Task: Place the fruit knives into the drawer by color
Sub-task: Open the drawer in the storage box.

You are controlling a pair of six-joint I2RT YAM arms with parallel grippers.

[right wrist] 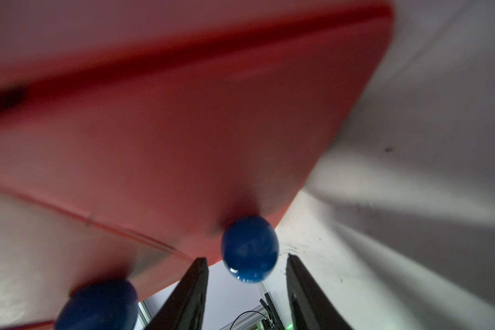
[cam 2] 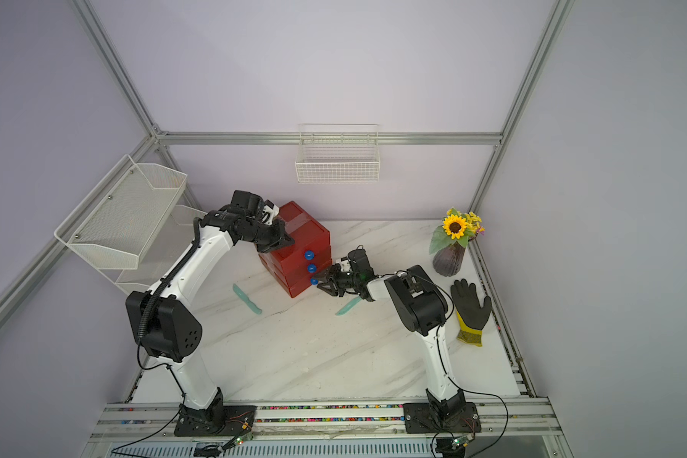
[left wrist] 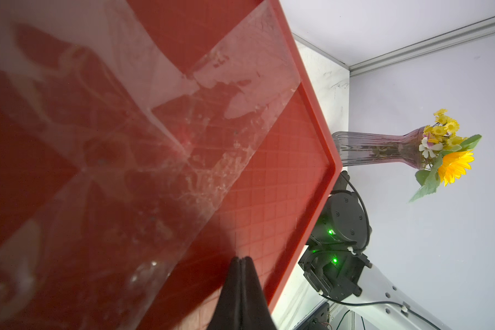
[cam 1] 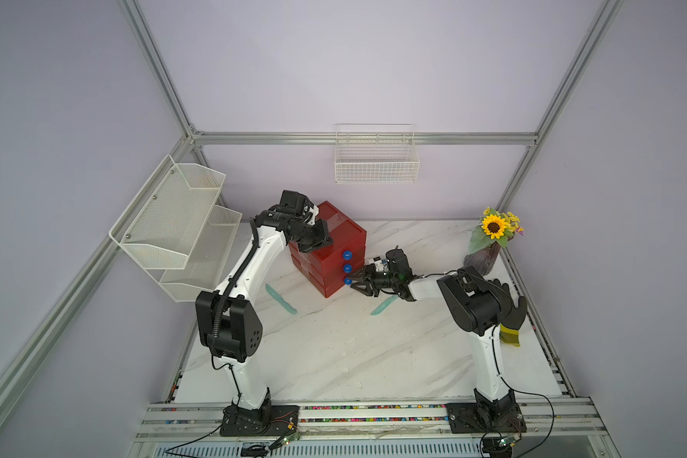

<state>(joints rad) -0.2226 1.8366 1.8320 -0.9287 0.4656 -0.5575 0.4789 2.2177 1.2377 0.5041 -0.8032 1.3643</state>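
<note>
The drawer cabinet (cam 1: 336, 242) is a red cube with three blue knobs, standing at the back of the marble table. My left gripper (left wrist: 242, 259) is shut and empty, its tips on the cabinet's taped red top (left wrist: 269, 177). My right gripper (right wrist: 245, 257) is at the cabinet's front. Its jaws are open around the lowest blue knob (right wrist: 249, 248), with a gap on each side. All three drawers look closed. Two teal fruit knives lie on the table: one (cam 1: 280, 299) left of the cabinet, and one (cam 1: 382, 307) partly under my right wrist.
A vase of sunflowers (cam 1: 488, 246) stands at the back right corner. A black and yellow glove (cam 2: 470, 307) lies by the right edge. A white wire basket (cam 1: 375, 158) hangs on the back wall. White mesh shelves (cam 1: 179, 222) stand out from the left wall.
</note>
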